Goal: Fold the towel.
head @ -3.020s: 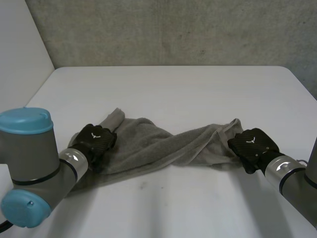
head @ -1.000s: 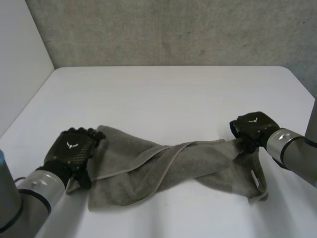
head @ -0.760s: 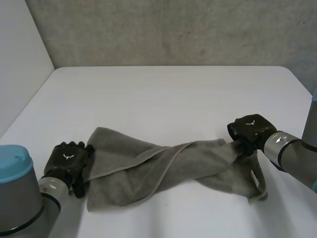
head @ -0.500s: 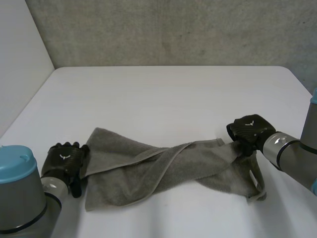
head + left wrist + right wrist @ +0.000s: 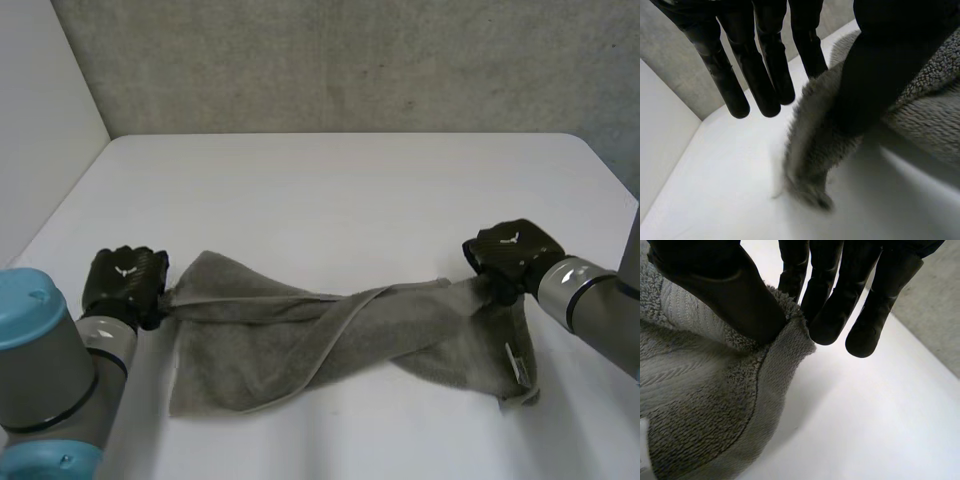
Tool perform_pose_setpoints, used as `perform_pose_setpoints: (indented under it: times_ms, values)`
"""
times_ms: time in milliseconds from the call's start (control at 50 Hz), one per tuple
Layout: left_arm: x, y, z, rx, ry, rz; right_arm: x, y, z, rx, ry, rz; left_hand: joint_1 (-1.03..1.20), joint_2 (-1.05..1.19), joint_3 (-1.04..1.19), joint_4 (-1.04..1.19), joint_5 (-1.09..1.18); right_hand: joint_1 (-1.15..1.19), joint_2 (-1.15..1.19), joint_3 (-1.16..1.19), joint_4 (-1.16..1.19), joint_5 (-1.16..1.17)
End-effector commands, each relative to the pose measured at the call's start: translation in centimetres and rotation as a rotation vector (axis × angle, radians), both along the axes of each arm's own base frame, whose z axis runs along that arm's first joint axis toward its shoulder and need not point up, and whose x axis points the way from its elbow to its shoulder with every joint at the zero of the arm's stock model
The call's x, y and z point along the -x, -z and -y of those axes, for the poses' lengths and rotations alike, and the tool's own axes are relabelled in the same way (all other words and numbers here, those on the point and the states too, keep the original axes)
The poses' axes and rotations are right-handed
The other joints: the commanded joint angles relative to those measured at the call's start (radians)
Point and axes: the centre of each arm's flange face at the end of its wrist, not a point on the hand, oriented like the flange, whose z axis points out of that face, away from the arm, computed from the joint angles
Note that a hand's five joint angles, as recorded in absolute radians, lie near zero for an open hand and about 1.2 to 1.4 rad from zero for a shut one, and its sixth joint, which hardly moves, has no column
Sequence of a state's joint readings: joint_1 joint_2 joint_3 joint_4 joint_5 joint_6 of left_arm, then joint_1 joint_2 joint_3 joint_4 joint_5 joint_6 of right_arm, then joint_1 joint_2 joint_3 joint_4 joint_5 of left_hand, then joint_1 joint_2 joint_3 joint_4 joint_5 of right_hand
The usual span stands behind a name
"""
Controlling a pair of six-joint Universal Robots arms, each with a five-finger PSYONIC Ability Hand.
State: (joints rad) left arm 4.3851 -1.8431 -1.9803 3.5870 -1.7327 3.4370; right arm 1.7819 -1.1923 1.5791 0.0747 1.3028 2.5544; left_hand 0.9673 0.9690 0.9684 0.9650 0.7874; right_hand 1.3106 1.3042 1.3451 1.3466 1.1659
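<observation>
A grey towel (image 5: 330, 335) lies twisted across the near part of the white table (image 5: 340, 190), stretched between both hands. My left hand (image 5: 125, 285) is at its left corner, which is drawn taut to it. In the left wrist view the thumb (image 5: 880, 60) presses that corner (image 5: 810, 150) against the fingers (image 5: 762, 70). My right hand (image 5: 510, 250) holds the towel's far right corner. In the right wrist view its thumb (image 5: 715, 285) pinches the thick edge (image 5: 700, 405) against the fingers (image 5: 825, 305). The towel's middle is rolled over itself.
A small white label (image 5: 517, 365) hangs at the towel's right end. A grey wall (image 5: 340, 60) stands behind the table, and the table's left edge (image 5: 60, 205) runs close by my left arm.
My left hand has moved out to the left, closed on the towel's left corner and drawn it taut. The right hand has kept its hold and shifted slightly away.
</observation>
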Motion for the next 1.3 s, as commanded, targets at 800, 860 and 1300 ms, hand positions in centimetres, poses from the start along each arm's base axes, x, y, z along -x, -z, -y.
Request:
perform_pose_setpoints:
  times_ms: [800,860,1300]
  values:
    - [0.6,-20.4,10.1,0.268,0.061,-0.414,-4.7,-8.3,1.7,0.480,-0.082,0.034,0.429,0.427,0.428,0.431,0.434,0.086,0.092,0.051,0.050,0.056]
    - [0.5,-15.9,9.2,0.123,0.039,-0.384,-4.7,-4.6,0.5,0.370,-0.149,-0.037,0.429,0.427,0.428,0.431,0.434,0.086,0.092,0.051,0.050,0.056]
    - [0.5,-7.8,0.1,-0.121,0.134,-0.336,-1.5,3.4,-5.1,0.134,-0.256,-0.332,0.429,0.427,0.428,0.431,0.434,0.086,0.092,0.051,0.050,0.056]
